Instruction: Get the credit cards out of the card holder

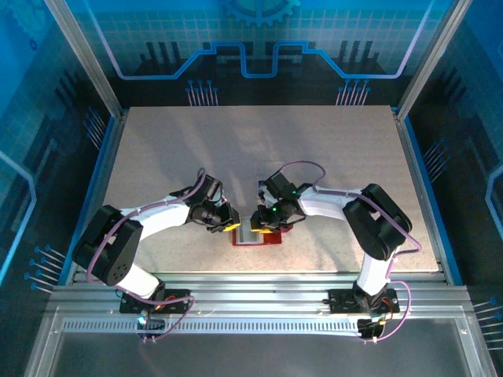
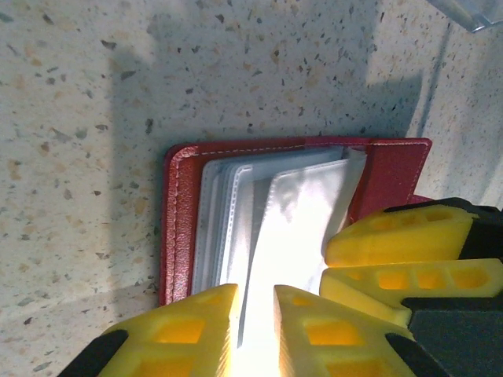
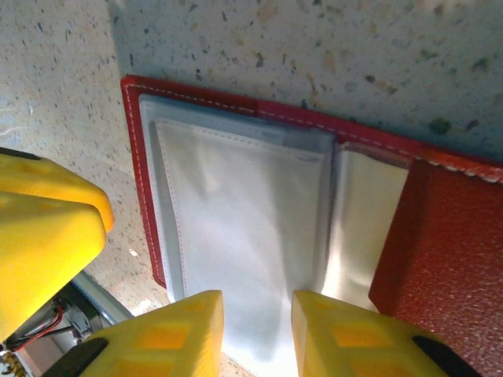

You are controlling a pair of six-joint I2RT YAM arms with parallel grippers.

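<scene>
Left hand [image 2: 255, 297]: the yellow jaws are drawn nearly together, and a clear pocket leaf [image 2: 295, 212] runs straight up through the slot between them. That falls short of a pinch on the leaf.
Right hand [image 3: 255, 302]: its yellow jaws are a little apart, poised over the pale pockets. From the left wrist view its fingers sit stacked close at the leaf's edge. Gripping or only pressing down, I cannot tell.
Hands together: they meet mid-worktop, tips just beside one another, both working the same wallet.
Card holder: a small red leather-like folding card holder [image 2: 179, 228]. It lies open and flat on the pale speckled stone-look worktop [image 2: 78, 118], between the two arms and towards the near edge. The stitched red cover is down, greyish clear pockets are fanned inside, and a red flap is folded out to one side.
Credit cards: here's the snag. The pockets read pale and washed with glare, so I cannot tell whether a card sits in any of them.
Done so far: the holder is open, the pockets are exposed, and one leaf is raised off the stack.
Left to do: by my read, the extraction itself. That means finding each loaded pocket, sliding the thin card out and laying it on the worktop. I'd call this an early stage.
Further out: a clear plastic corner [image 2: 470, 11] sits at the far edge of the left wrist view, well apart from the holder.
</scene>
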